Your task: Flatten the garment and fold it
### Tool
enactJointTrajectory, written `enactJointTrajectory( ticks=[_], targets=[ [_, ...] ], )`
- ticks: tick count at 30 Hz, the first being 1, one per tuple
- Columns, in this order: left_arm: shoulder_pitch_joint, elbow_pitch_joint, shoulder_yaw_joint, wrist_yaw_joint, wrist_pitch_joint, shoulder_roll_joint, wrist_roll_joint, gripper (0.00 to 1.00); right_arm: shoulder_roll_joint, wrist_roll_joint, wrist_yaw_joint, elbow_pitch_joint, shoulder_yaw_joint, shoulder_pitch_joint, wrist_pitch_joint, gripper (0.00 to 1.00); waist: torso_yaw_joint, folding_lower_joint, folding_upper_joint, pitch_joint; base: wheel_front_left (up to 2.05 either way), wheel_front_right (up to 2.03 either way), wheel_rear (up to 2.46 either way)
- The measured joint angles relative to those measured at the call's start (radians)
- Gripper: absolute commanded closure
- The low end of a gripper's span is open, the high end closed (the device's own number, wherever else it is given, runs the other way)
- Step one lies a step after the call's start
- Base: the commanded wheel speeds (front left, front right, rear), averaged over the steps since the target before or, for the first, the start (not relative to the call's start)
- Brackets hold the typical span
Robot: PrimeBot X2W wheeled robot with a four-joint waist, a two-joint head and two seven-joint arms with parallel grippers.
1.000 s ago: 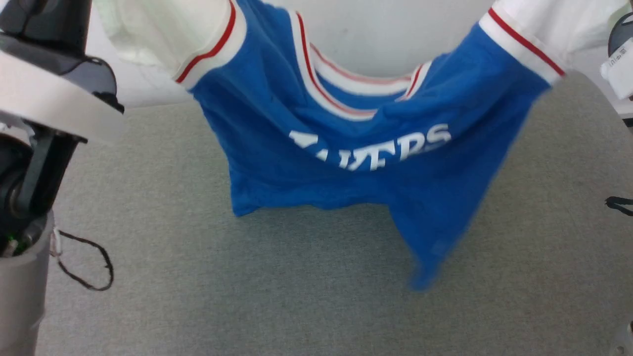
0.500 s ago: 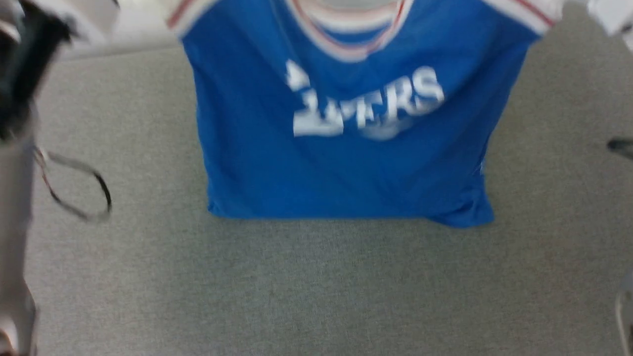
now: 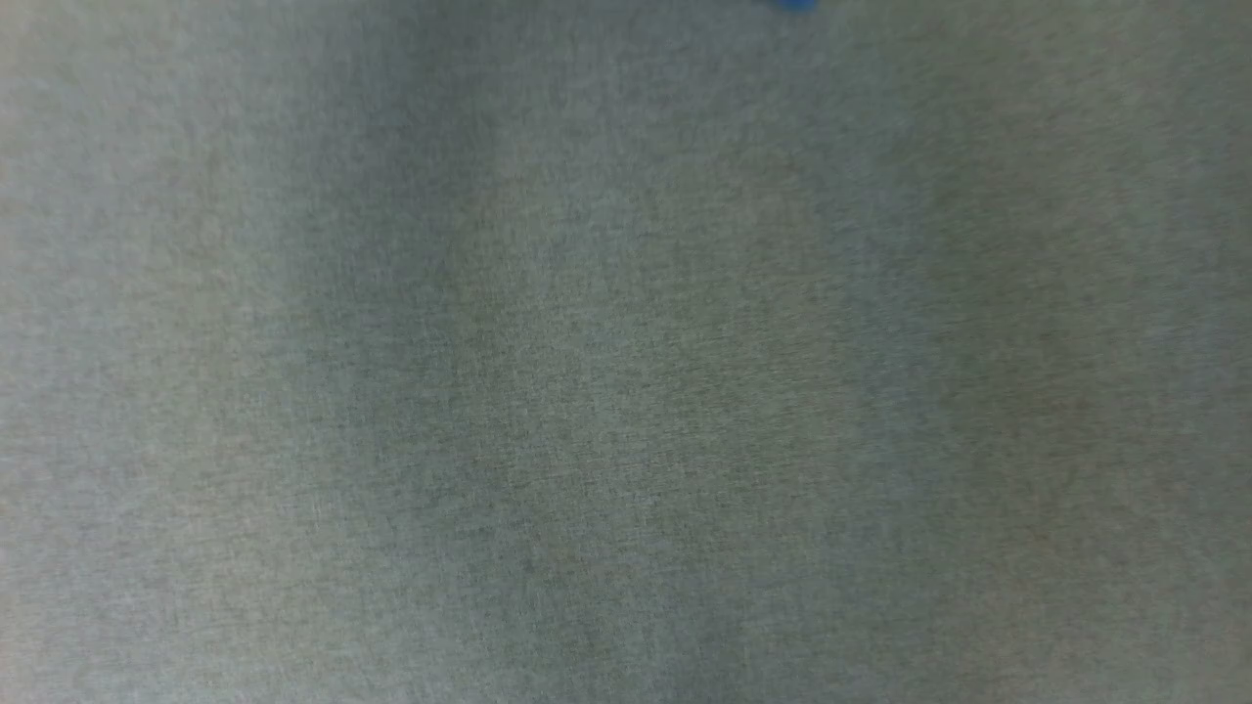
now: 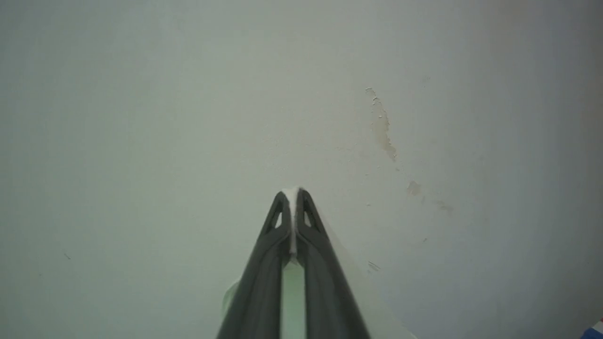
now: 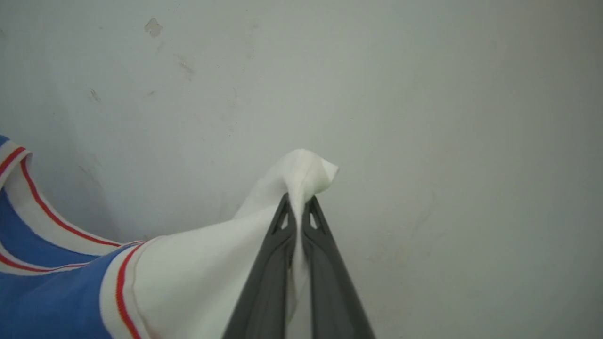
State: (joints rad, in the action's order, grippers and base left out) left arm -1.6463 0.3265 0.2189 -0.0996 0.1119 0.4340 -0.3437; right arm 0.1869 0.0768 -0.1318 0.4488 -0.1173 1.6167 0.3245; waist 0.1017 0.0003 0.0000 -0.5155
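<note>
Nearest the right wrist camera, the two long dark fingers of the right gripper are seen pressed together, and a bunched corner of white sleeve cloth is pinched between their tips. From that pinch the garment, a bright blue jersey T-shirt with white sleeve ends and white trim edged in thin red stripes, is drawn down and to the left of that view, where its striped white collar is seen hanging clear of the pale grey painted wall behind. In the left wrist view, the dark fingers of the left gripper are likewise closed, with a thin sliver of white cloth nipped between them up to the tips. Pale cloth is seen falling away just beside them, and a small blue, red and white scrap of the garment is caught at the lower right corner. Beyond them a strip of peeling paint is marked on the same wall. In the blurred head view, a grey cloth-textured bench is seen, and a tiny speck of blue is cut by the top edge at the far side.
</note>
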Motion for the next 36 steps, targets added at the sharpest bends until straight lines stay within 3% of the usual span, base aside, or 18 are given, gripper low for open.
enactJointTrajectory(
  ticks=[7,13,19,23,28,33,36],
  targets=[
    [-0.037,0.114,-0.03,0.025,-0.206,-0.002,-0.009,1.0,0.048,-0.091,0.0,0.165,-0.07,0.075,-0.174,1.0,-0.029,-0.0001,0.0,-0.074,0.0,0.0,0.0],
    [0.023,0.178,-0.016,0.101,-0.259,0.002,-0.036,1.0,0.091,-0.1,0.0,0.267,-0.165,0.087,-0.258,1.0,-0.068,-0.0001,0.0,-0.119,0.0,0.0,0.0],
    [0.146,0.162,0.014,0.18,-0.249,0.015,-0.084,1.0,0.125,0.005,0.0,0.28,-0.307,0.056,-0.317,1.0,-0.099,-0.0002,0.0,-0.14,0.0,0.0,0.0],
    [0.27,0.046,0.044,0.205,-0.206,0.022,-0.137,1.0,0.178,0.155,-0.001,0.177,-0.398,-0.031,-0.317,1.0,-0.108,-0.0003,0.0,-0.126,0.0,0.0,0.0],
    [0.526,-0.156,0.043,0.208,-0.145,0.045,-0.23,1.0,0.294,0.327,-0.001,-0.045,-0.402,-0.244,-0.258,1.0,-0.112,-0.0003,0.0,-0.082,0.0,0.0,0.0],
    [0.854,-0.388,0.012,0.125,-0.118,0.067,-0.286,1.0,0.364,0.41,-0.001,-0.286,-0.311,-0.556,-0.188,1.0,-0.109,-0.0005,0.0,-0.012,0.0,0.0,0.0],
    [1.044,-0.497,0.006,0.079,-0.113,0.084,-0.286,1.0,0.367,0.419,-0.001,-0.411,-0.239,-0.747,-0.145,1.0,-0.106,-0.0006,0.0,0.033,0.0,0.0,0.0]
  ],
)
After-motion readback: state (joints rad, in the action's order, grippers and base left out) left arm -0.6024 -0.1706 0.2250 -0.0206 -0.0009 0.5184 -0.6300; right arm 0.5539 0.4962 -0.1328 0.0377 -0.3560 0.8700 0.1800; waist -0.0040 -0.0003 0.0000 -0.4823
